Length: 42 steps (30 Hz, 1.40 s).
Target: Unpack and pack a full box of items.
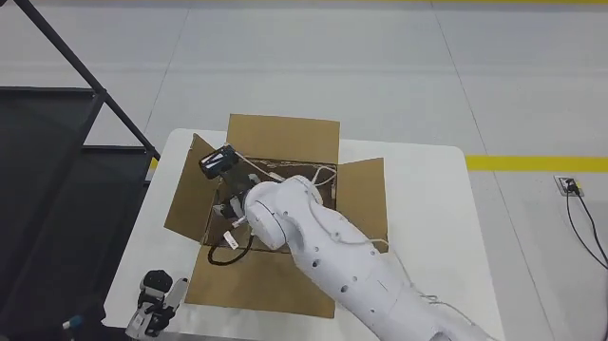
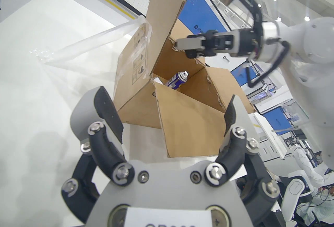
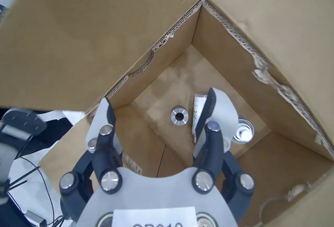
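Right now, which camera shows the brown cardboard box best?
The top view: the brown cardboard box stands on the white table with four flaps spread, though an arm crosses its middle. The left wrist view shows one outer corner; the right wrist view looks into it.

Glossy white rounded arm (image 1: 328,246) shell, black cable (image 2: 285,49) looped at the wrist. Left hand (image 2: 168,103) and right hand (image 3: 159,100) alike: silver-grey base plate, black linkages, shiny round screws, white label with dark print cut off at the edge. Grey fingers (image 3: 224,110), black textured pads (image 2: 108,108).
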Tool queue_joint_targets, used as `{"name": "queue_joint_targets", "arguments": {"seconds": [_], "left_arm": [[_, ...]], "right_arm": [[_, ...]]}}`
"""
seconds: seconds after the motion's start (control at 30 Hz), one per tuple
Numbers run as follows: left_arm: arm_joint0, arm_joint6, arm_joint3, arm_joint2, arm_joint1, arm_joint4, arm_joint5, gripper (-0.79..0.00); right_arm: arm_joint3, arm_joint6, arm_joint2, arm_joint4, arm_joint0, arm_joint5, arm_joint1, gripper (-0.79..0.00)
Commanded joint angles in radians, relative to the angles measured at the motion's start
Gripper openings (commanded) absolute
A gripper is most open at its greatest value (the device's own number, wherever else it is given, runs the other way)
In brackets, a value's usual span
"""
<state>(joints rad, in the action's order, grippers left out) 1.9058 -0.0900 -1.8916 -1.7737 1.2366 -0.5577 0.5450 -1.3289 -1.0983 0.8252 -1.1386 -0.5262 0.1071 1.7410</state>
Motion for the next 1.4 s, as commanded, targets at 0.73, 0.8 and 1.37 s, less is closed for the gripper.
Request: {"name": "queue_joint_targets", "arguments": {"seconds": [0.73, 0.8, 1.37], "left_arm": [[-0.084, 0.104, -0.089, -0.060, -0.004, 0.019, -0.198, 0.000], [-0.122, 0.158, -0.099, -0.050, -0.007, 0.022, -0.204, 0.000], [-0.304, 0.348, -0.119, 0.077, -0.020, -0.097, -0.232, 0.000]], "right_arm": [[-0.714, -0.094, 0.389, 0.018, -0.505, -0.201, -0.119, 0.000], [-0.727, -0.073, 0.457, 0.100, -0.515, -0.193, -0.123, 0.000], [-0.620, -0.131, 0.925, 0.504, -0.566, -0.058, -0.187, 0.000]]}}
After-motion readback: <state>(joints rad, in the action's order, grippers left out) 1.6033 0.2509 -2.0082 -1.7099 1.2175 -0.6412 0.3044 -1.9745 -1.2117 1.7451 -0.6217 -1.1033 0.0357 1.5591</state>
